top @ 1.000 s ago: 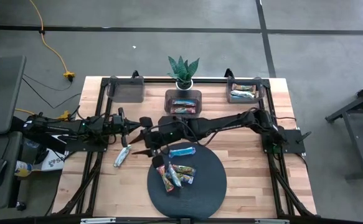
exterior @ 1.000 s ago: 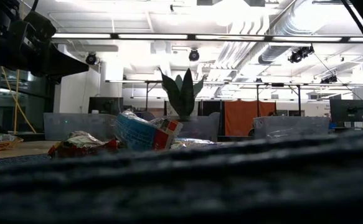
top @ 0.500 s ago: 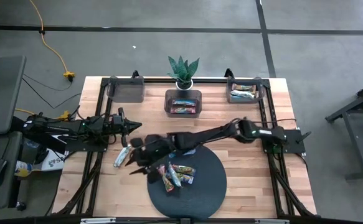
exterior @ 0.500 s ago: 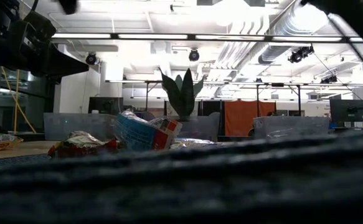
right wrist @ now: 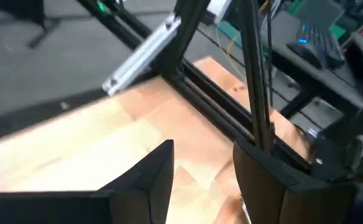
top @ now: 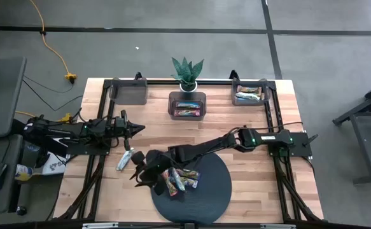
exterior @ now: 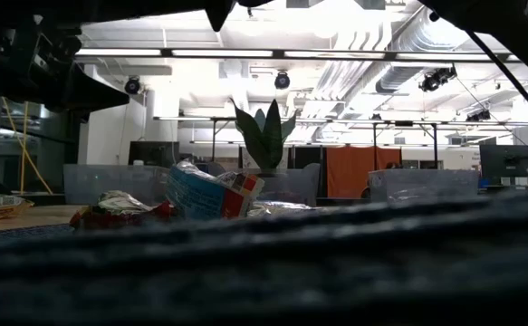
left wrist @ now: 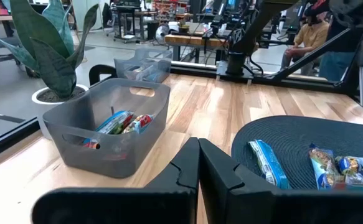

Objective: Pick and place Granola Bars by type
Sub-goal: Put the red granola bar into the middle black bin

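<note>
Several granola bars [top: 180,179] lie in a small heap on the round dark mat [top: 214,187]; they also show in the low view [exterior: 211,193]. One pale bar [top: 124,159] lies on the wood, left of the mat. My right gripper [top: 139,173] hovers open and empty over the mat's left rim, beside the heap; its wrist view [right wrist: 203,152] shows only bare wood and the table frame. My left gripper [top: 134,129] waits shut and empty at the table's left; its wrist view [left wrist: 198,168] shows a blue bar [left wrist: 268,163] on the mat.
Three clear grey bins stand along the far edge: the left one [top: 129,91], the middle one [top: 187,105] with bars in it, and the right one [top: 249,94] with bars in it. A potted plant [top: 187,73] stands behind the middle bin.
My right gripper has swung from just left of the table's middle toward the near edge, over the mat's left rim. Its arm now covers the blue bar that showed at the mat's far edge. The bars have not moved.
</note>
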Available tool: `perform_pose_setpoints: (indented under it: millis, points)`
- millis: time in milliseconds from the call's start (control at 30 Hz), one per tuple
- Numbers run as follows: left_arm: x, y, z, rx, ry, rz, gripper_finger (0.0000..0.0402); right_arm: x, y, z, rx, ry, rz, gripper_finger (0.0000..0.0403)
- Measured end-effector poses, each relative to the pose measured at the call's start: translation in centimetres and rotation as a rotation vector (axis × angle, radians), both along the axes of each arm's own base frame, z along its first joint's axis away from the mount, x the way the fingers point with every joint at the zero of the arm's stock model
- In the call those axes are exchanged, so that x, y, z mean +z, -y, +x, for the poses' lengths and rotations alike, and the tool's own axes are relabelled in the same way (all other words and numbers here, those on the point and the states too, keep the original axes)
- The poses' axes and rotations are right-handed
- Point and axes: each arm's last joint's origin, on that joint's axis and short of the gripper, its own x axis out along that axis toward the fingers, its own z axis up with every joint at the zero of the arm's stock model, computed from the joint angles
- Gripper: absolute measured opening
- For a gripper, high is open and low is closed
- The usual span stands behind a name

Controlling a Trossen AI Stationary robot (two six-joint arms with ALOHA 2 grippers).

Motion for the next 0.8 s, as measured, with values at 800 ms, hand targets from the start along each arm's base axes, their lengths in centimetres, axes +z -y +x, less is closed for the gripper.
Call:
perform_pose_setpoints:
  millis: [800]
  points:
    - [0.0,0.0,0.0,0.0,0.0,0.0,0.0001,-7.3,7.4,1.9,-0.306,-0.166,-0.097,0.0149]
